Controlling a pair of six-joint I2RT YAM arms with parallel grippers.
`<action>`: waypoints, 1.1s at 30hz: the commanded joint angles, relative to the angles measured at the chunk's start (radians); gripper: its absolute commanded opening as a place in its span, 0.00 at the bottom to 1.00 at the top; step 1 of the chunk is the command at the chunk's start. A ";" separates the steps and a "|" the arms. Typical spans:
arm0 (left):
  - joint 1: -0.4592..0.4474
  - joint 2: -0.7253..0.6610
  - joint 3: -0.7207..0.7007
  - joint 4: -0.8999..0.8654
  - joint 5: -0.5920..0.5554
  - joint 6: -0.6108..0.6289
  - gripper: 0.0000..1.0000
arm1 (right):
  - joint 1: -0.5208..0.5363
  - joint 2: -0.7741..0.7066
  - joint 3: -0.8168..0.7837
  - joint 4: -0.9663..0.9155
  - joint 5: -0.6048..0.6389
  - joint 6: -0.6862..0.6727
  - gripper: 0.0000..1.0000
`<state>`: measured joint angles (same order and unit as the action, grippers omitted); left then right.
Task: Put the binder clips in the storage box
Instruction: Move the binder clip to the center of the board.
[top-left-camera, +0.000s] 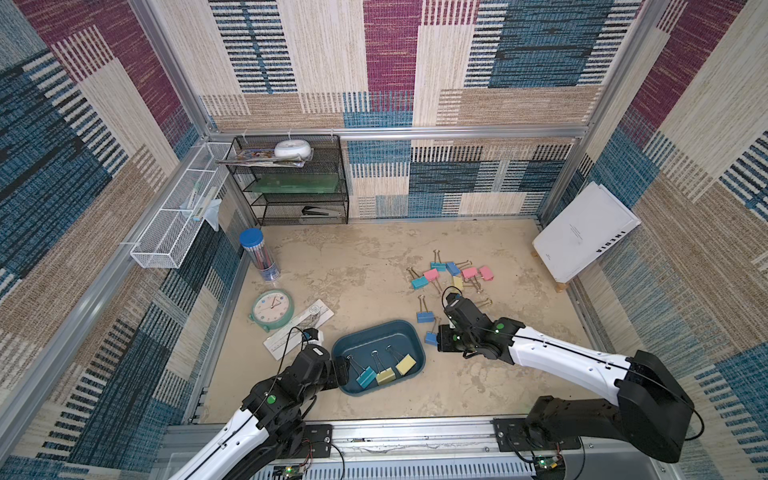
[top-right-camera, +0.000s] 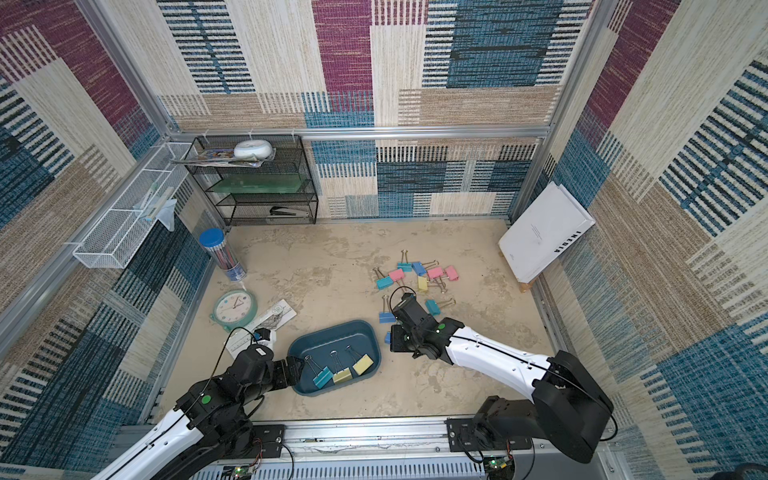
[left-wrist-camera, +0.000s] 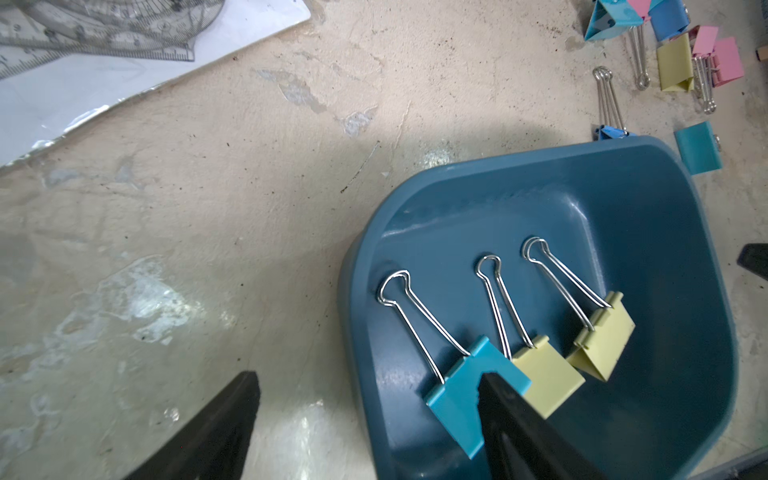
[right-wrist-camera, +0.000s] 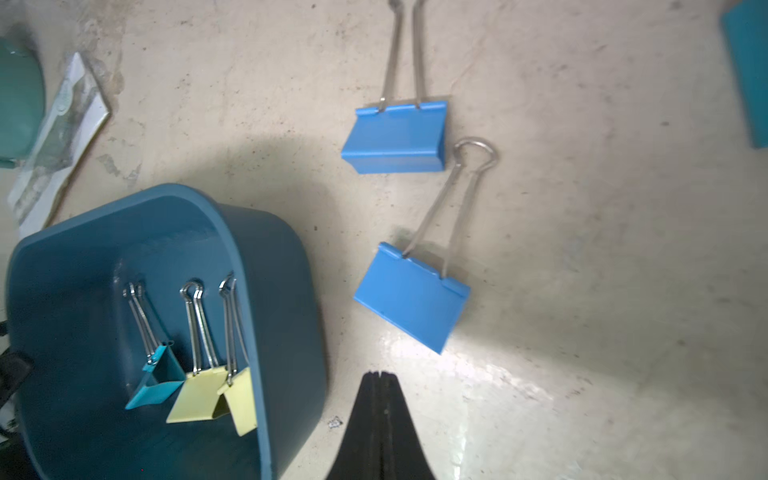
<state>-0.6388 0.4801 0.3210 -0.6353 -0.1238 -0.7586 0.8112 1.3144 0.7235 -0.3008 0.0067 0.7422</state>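
The storage box (top-left-camera: 376, 332) sits on the beige table (top-left-camera: 374, 257) between the two arms. Three binder clips (top-left-camera: 385, 374) lie inside it side by side: a teal clip (left-wrist-camera: 469, 399) and two yellow clips (left-wrist-camera: 602, 336). Their wire handles point toward the box's far wall. The left gripper (left-wrist-camera: 370, 399) is spread wide at the box's near-left corner and straddles the rim. One finger (left-wrist-camera: 224, 424) is outside the wall over the table. The other finger (left-wrist-camera: 511, 424) is inside the box with its tip over the teal clip. Whether that tip touches the clip cannot be told, and the gripper holds nothing. The right gripper (right-wrist-camera: 379, 376) is pressed fully together with nothing between its jaws, over bare table just beside the box's right wall. A blue clip (right-wrist-camera: 411, 297) lies flat on the table near that wall, just past the gripper's tip and apart from it. A second blue clip (right-wrist-camera: 397, 137) lies a little farther from the box. A loose cluster (top-left-camera: 453, 274) of pink, blue, teal and yellow clips lies well beyond the box's far-right corner.
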 joint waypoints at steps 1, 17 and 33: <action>0.001 0.005 0.004 0.006 0.003 0.002 0.86 | -0.001 0.081 0.052 0.051 -0.061 -0.052 0.00; 0.001 0.015 0.003 0.016 0.000 -0.001 0.86 | -0.003 0.309 0.149 0.025 -0.062 -0.105 0.00; -0.001 0.032 -0.003 0.034 0.003 0.004 0.87 | -0.003 0.126 0.058 -0.114 0.038 -0.112 0.00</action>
<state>-0.6392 0.5106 0.3168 -0.6209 -0.1238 -0.7586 0.8070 1.4883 0.7971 -0.4095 0.0494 0.6361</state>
